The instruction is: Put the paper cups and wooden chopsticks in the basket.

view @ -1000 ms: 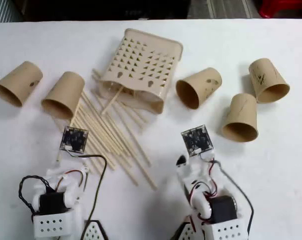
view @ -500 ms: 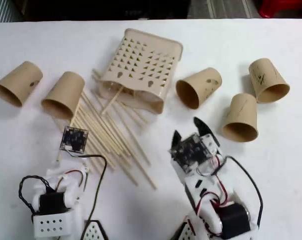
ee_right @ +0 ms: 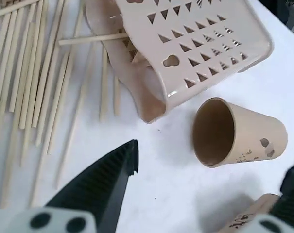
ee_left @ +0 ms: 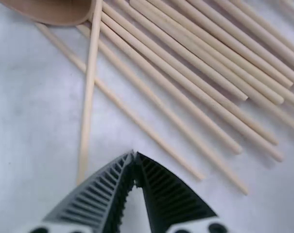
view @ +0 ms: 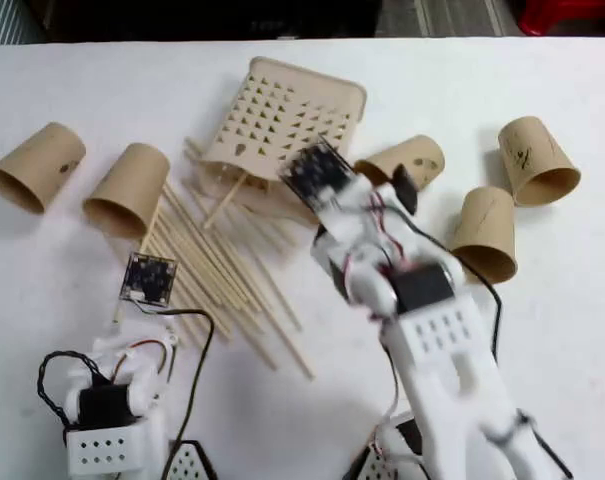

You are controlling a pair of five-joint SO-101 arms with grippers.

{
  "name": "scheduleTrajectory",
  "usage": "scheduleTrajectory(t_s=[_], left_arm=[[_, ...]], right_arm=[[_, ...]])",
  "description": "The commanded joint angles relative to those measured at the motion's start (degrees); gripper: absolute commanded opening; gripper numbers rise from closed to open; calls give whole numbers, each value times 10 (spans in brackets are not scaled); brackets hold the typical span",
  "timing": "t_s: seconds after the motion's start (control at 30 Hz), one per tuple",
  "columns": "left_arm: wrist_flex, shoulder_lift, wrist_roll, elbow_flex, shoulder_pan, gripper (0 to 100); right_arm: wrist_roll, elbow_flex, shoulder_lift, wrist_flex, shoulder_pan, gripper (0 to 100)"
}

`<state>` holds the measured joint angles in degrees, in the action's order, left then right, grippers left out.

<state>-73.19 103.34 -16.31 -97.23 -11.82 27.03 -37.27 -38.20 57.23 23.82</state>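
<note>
Overhead and wrist views of a white tabletop [view: 542, 70] with two arms.

The basket [view: 287, 135] lies tipped over near the far middle, its perforated base turned up and its open mouth facing the arms. The chopsticks [view: 222, 270] lie loose in a fan on the tabletop, from the basket's mouth toward the left arm [view: 112, 400]. One single stick [ee_right: 95, 39] rests across the basket's mouth.

Five paper cups lie on their sides, none in the basket. The far-left cup [view: 37, 165] and its neighbour [view: 129, 188] lie left of the basket, and the neighbour's rim touches the chopstick fan. The middle cup [ee_right: 236, 133] lies just right of the basket. Two more cups [view: 485, 232] [view: 537, 160] lie farther right, close to each other.

The left claw [ee_left: 135, 160] is pressed together and grips nothing. It hangs over bare tabletop at the near edge of the chopstick fan, just beside one stick.

The right arm [view: 422, 300] stretches toward the basket. The right claw [ee_right: 215, 155] is spread wide and empty, above the tabletop near the middle cup's open end.
</note>
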Motion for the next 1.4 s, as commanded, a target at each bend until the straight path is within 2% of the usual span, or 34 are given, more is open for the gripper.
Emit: scheduleTrajectory(t_s=[0.0,0.07,0.23,0.6,0.87,1.1,1.37], left_arm=[[2,5,-4,9,-7,24],[2,5,-4,9,-7,24],[2,5,-4,9,-7,24],[2,5,-4,9,-7,24],[2,5,-4,9,-7,24],[2,5,-4,9,-7,24],[2,5,-4,9,-7,24]], right_arm=[[6,45,78,-58,4,461],[9,49,116,-95,4,461],[76,49,192,-166,4,461],[76,50,327,-340,-1,455],[78,48,385,-477,-29,227],[75,47,353,-488,-32,28],[74,7,242,-476,-29,19]])
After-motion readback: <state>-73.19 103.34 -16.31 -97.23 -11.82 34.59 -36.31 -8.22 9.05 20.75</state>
